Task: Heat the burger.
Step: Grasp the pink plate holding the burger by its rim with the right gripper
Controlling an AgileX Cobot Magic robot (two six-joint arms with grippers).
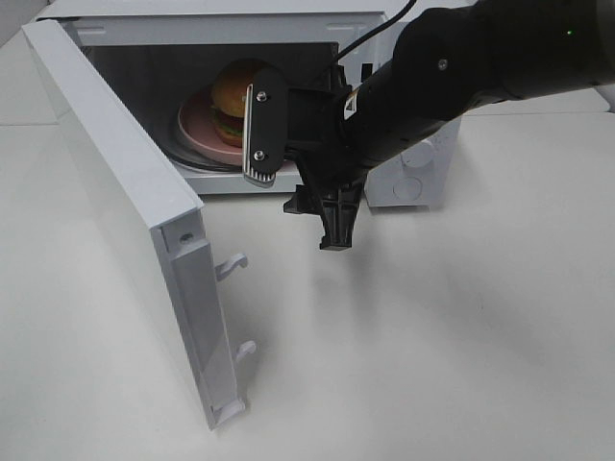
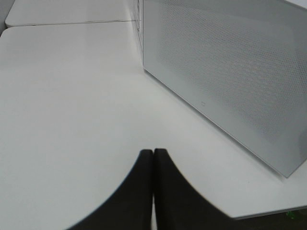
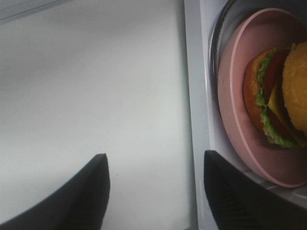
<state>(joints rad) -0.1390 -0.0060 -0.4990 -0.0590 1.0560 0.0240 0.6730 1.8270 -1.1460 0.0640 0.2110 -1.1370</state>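
Burger (image 1: 233, 98): on pink plate (image 1: 197, 128) inside white microwave (image 1: 423, 178), door (image 1: 130, 202) swung open. Right pincer (image 3: 153, 191): jaws wide, empty, at the cavity's front edge above the surface (image 1: 432, 336). Left pincer (image 2: 153, 191): fingers pressed together, empty, beside the door's mesh face.

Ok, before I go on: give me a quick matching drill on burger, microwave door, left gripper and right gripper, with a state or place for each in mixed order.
Things:
1. burger
2. microwave door
3. left gripper
4. right gripper

States or places:
A. jaws wide apart, nothing between them
B. on the pink plate inside the microwave
C. swung open
D. fingers pressed together over the table

Pairs: 1-B, 2-C, 3-D, 4-A
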